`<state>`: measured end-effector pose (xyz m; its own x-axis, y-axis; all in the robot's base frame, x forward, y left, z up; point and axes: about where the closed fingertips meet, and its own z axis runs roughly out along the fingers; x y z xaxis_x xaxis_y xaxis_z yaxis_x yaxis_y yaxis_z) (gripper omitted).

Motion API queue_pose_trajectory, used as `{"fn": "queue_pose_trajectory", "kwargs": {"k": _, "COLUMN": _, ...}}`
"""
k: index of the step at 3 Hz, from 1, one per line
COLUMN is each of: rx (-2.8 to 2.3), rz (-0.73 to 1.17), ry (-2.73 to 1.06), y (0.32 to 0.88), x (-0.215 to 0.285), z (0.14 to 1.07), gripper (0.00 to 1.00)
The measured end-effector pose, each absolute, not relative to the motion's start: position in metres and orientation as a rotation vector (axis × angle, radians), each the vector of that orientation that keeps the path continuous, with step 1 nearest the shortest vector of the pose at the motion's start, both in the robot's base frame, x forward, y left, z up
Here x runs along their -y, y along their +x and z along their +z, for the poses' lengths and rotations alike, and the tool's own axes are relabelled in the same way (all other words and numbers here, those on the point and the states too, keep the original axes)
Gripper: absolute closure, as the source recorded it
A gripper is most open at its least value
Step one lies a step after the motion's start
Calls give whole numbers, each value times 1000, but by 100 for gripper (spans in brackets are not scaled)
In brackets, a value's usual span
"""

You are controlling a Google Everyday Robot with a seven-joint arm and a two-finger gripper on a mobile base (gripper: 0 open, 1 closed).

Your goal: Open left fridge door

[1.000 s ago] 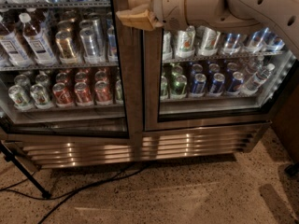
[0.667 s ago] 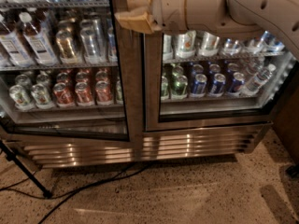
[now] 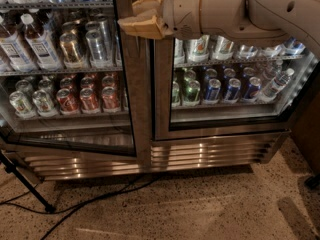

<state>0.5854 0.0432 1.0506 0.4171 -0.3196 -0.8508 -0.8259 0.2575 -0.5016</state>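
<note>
The fridge (image 3: 210,156) fills the upper view, with a louvred steel grille at its base. The left fridge door (image 3: 137,109) is a glass pane in a steel frame. Bottles and red and silver cans show behind it. Its lower edge slants down towards me, so it stands slightly ajar. My gripper (image 3: 142,19), tan-tipped on a white arm coming in from the upper right, is at the top of this door's inner steel stile, where the two doors meet. The door's bar handle is not visible. The right door (image 3: 162,99) is flush and closed, with blue and silver cans behind it.
A black stand leg (image 3: 25,189) and a black cable (image 3: 95,199) lie on the speckled floor at the lower left, in front of the left door. A dark cabinet side (image 3: 306,129) stands at the right.
The gripper has stayed at the left door's inner stile, shifting only slightly. The door stands slightly ajar, a little wider than before.
</note>
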Motion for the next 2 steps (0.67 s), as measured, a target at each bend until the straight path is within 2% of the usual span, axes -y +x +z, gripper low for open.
{"fn": "queue_pose_trajectory", "kwargs": {"k": 2, "rx": -1144, "rz": 517, "ry": -1299, "y": 572, "x": -51, "z": 1051, "gripper": 100}}
